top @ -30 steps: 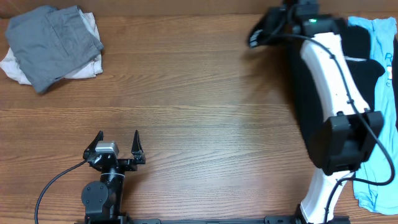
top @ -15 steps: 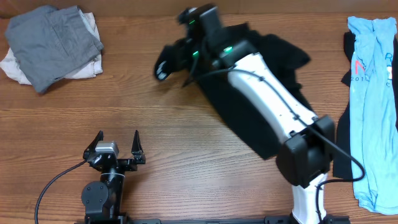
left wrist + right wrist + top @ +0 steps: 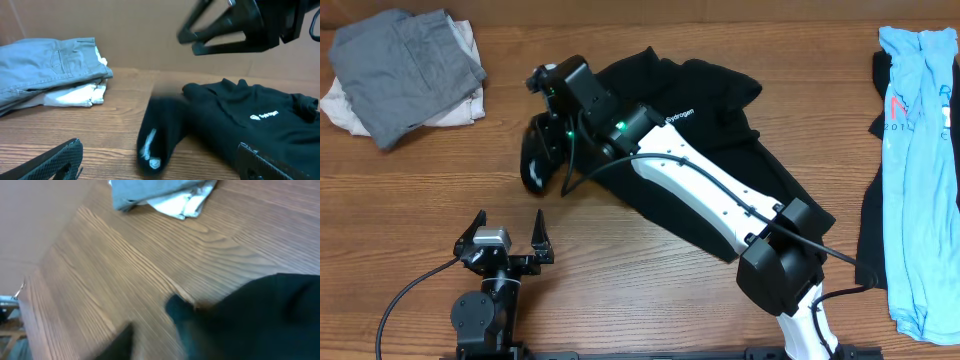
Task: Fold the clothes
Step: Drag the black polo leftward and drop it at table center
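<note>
Left gripper (image 3: 510,216) idle at near edge, jaws wide. Right gripper (image 3: 538,152) has dragged the black short-sleeved fabric T-shirt (image 3: 710,120) from the right side to mid-bench (image 3: 420,170). Its jaws are now apart, hem dropping free. Shirt lies crumpled and likely needs flattening next.

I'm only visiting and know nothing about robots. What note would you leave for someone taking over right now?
Left gripper: open, empty, near the front edge.
Right gripper: over one end of the black T-shirt; blurred, grip unclear.
Black T-shirt: crumpled mid-table, not folded yet.
Grey and white pile: back left corner.
Light-blue shirt: right edge, unfolded.
Left to do: flatten and fold the black T-shirt, then probably the light-blue shirt.
</note>
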Motion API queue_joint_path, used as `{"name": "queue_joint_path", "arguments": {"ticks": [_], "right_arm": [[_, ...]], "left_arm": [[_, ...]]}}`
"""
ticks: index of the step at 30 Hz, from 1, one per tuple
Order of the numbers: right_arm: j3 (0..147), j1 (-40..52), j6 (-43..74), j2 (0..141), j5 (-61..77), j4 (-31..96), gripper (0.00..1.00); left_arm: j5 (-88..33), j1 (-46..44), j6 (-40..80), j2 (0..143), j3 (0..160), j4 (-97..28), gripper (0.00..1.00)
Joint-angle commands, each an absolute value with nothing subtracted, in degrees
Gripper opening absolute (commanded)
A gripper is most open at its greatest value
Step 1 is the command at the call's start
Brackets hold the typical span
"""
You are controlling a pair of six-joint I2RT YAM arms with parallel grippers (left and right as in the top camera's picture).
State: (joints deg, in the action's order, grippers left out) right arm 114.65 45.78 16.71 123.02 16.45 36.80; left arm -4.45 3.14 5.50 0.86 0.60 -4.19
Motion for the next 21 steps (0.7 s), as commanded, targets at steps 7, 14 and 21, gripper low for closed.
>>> {"name": "queue_joint_path", "arguments": {"ticks": [7, 14, 21], "right_arm": [[117.97, 37.58, 16.62, 120.22, 15.27, 40.56, 1.00], [120.88, 28.95, 16.75, 111.46, 0.54, 57.45, 1.00], [120.86, 24.01, 15.90, 106.56, 2.11, 72.86, 1.00]], "left_arm": [[-4.45, 3.57, 4.25, 0.25, 0.27, -4.03, 1.00], [-4.45, 3.57, 4.25, 0.25, 0.27, -4.03, 1.00], [-4.45, 3.57, 4.25, 0.25, 0.27, -4.03, 1.00]]}}
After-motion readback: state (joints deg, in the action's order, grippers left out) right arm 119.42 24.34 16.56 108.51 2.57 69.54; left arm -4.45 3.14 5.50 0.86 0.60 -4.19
